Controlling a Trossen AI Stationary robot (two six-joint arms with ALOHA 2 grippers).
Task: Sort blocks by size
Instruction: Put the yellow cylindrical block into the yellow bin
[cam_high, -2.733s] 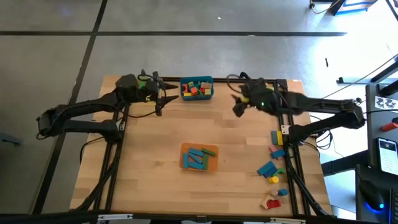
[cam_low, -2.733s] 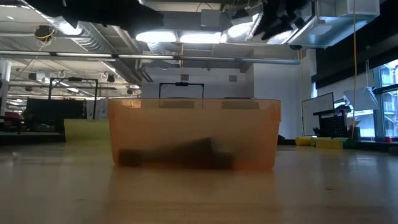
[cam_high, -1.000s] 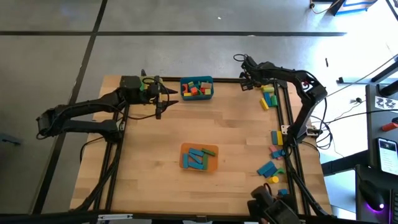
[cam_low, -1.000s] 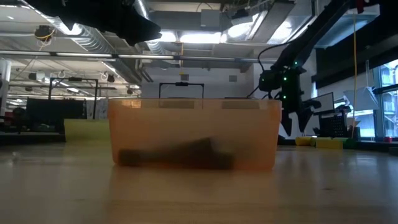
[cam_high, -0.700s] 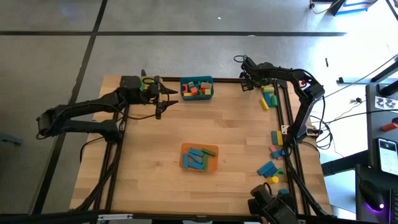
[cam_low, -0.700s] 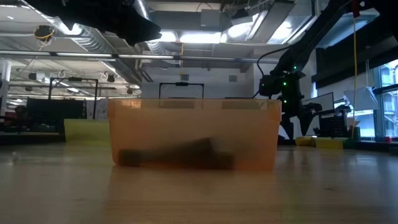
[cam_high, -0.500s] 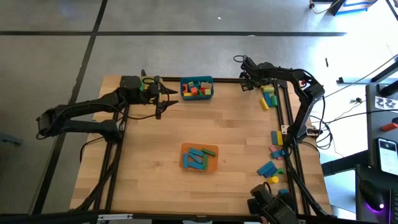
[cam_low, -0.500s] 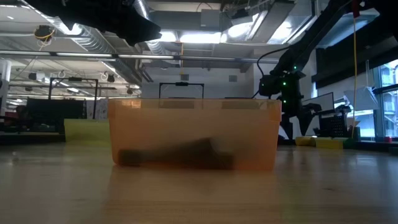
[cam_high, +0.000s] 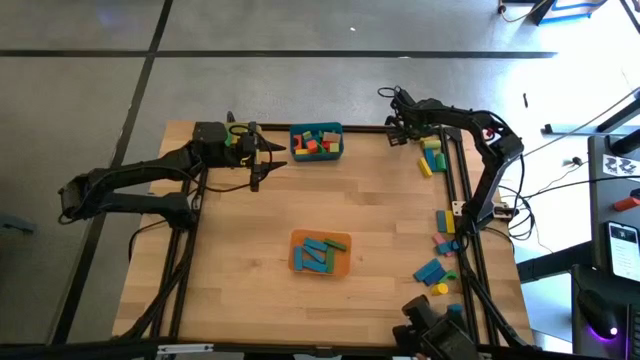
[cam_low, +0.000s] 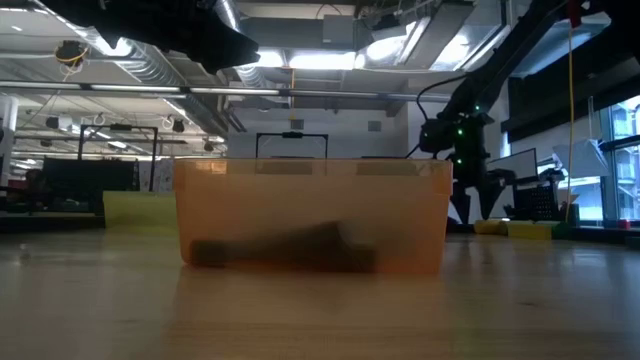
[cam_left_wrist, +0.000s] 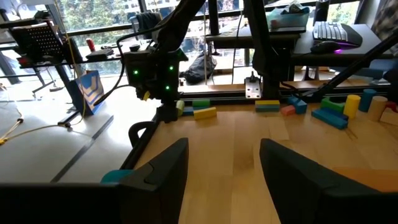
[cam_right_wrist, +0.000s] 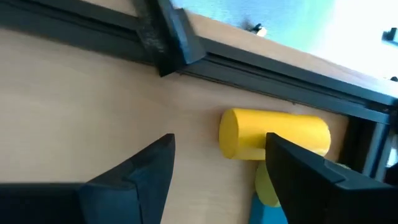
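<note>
The tabletop (cam_high: 250, 230) is pale wood in long boards, framed by dark rails, and it stands on a grey concrete floor (cam_high: 90, 90) crossed by dark seam lines. In the low view the room behind is a wide workshop with ceiling ducts and bright strip lights.

The blocks are in several places. A teal bin (cam_high: 316, 142) at the middle of the far edge holds mixed red, green, yellow and blue blocks (cam_high: 315, 143). An orange bin (cam_high: 321, 253) near the middle of the tabletop holds blue and green pieces. More loose blocks (cam_high: 440, 270) lie strung along the right edge, from mid-edge down toward the near right corner, and a few more sit at the far right corner. Among these is a yellow cylinder (cam_right_wrist: 273, 134) lying on its side beside the rail.

The right gripper (cam_high: 393, 128) hangs over the far right corner, jaws apart and empty, with the yellow cylinder just ahead of them. The left gripper (cam_high: 258, 158) waits near the far edge, just left of the teal bin, jaws apart, holding nothing.
</note>
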